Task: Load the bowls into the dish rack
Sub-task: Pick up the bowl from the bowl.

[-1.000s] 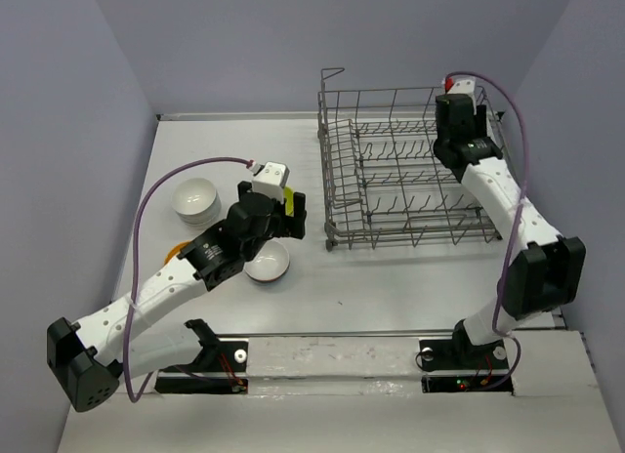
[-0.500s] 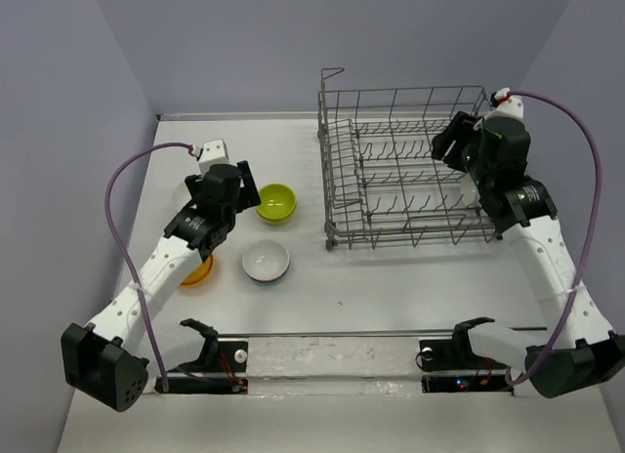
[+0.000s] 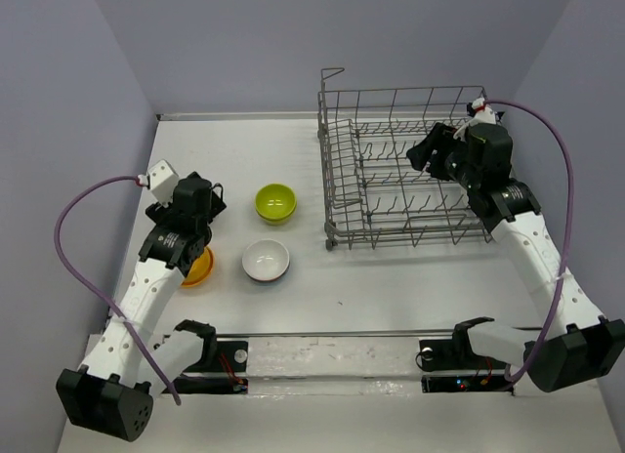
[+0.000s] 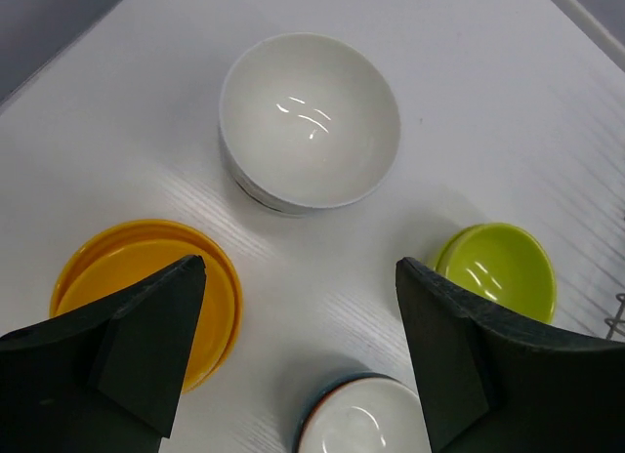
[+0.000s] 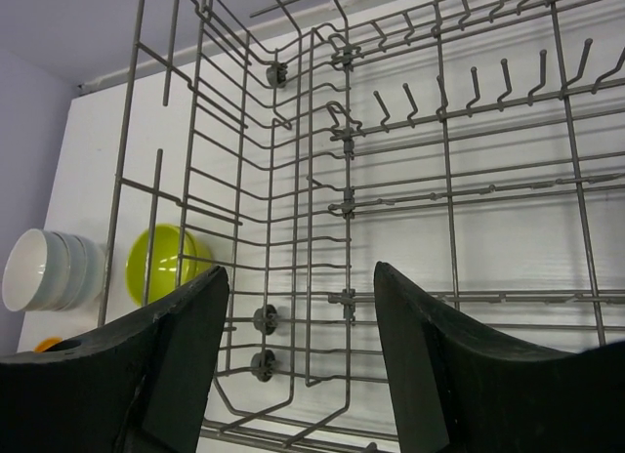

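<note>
The grey wire dish rack (image 3: 405, 170) stands at the back right. To its left on the table sit a lime bowl (image 3: 276, 202), a white bowl with a blue outside (image 3: 266, 261) and an orange bowl (image 3: 198, 267). My left gripper (image 4: 301, 267) hangs open above the table between them, with nothing between its fingers. A stack of white bowls (image 4: 310, 121) lies just beyond it, the orange bowl (image 4: 146, 287) to its left and the lime bowl (image 4: 496, 270) to its right. My right gripper (image 5: 300, 272) is open above the dish rack (image 5: 391, 180), holding nothing.
In the top view my left gripper (image 3: 207, 207) covers the white stack. My right gripper (image 3: 422, 152) hovers over the rack's right half. Purple cables loop from both wrists. Grey walls close in the table at the left, back and right.
The lime bowl, at my left gripper a second ago, now sits on the table. The left arm has swung left over the white stack. My right gripper has risen over the rack's right half.
</note>
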Robot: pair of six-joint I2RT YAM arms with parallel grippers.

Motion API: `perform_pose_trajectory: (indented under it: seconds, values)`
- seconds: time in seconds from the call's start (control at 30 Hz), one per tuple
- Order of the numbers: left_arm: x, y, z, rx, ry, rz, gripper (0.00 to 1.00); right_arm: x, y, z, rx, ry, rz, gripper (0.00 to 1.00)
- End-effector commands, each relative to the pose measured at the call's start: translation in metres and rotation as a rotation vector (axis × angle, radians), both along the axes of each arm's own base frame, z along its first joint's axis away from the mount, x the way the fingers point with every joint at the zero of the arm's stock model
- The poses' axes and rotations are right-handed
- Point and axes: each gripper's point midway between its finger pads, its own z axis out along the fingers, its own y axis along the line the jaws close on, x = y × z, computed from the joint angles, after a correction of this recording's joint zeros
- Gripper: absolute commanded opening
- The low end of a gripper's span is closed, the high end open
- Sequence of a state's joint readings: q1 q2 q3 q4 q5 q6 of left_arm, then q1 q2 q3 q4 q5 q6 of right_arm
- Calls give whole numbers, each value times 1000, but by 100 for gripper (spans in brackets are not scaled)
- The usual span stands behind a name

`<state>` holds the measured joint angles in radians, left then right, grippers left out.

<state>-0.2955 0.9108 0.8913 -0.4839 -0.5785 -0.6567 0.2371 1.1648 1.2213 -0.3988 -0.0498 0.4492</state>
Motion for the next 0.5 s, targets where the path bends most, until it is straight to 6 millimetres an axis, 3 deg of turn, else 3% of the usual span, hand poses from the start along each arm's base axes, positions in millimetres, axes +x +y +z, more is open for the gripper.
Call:
perform_pose_trajectory:
  seconds: [0.0, 0.23, 0.47]
  values:
    - [3, 28, -5, -56, -31, 125, 88, -7, 7, 28, 47, -95, 34, 67]
    - [25, 53, -20, -167, -33, 163, 82, -18, 6, 36, 53, -122, 46, 68]
    - [44, 57, -33, -214, -9, 156, 75, -20, 7, 39, 56, -128, 52, 69]
